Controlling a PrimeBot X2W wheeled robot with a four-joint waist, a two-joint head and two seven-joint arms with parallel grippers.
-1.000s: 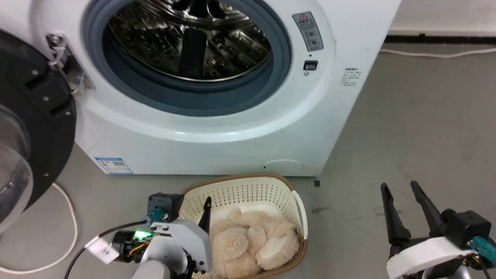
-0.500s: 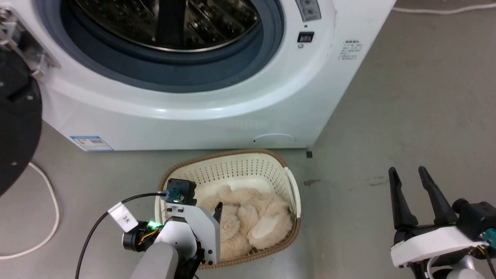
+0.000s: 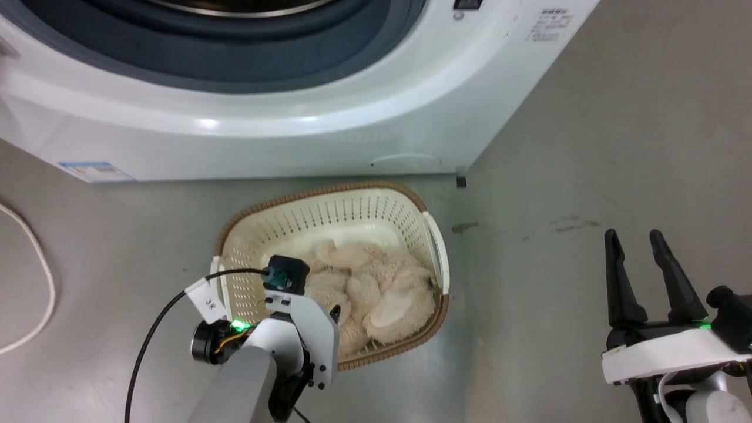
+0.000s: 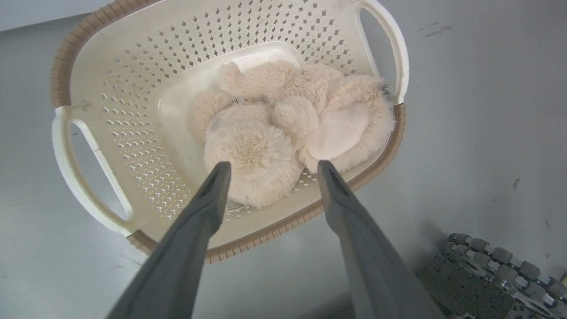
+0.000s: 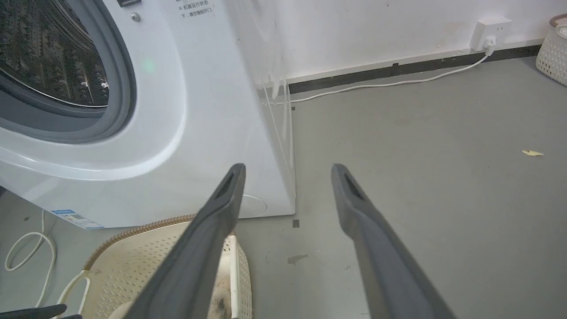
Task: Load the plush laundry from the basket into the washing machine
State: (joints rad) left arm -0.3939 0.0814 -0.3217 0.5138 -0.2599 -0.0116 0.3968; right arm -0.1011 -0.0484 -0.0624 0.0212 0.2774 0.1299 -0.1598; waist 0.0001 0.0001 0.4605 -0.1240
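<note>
Left pincer (image 4: 272, 166): fingers spread, nothing between them. Tips hang over the near side of the basket (image 3: 317, 194), above the plush laundry (image 4: 283, 128). Cannot tell whether they touch the pile.
Right pincer (image 3: 633, 235): fingers spread, empty. Held over bare floor (image 3: 587, 147), well apart from the basket on its right; fingers point toward the washing machine (image 3: 294, 135).
Plush laundry: inside the basket, rounded shaggy lobes bunched toward the near wall and the right-hand handle; the far part of the basket floor is bare.
Basket: stands on the floor just in front of the washing machine.
Washing machine: mouth uncovered; grey gasket (image 3: 235, 53) and perforated steel drum (image 5: 44, 53) exposed.
White cord (image 3: 35, 305): lies looped on the floor, left of the basket.
</note>
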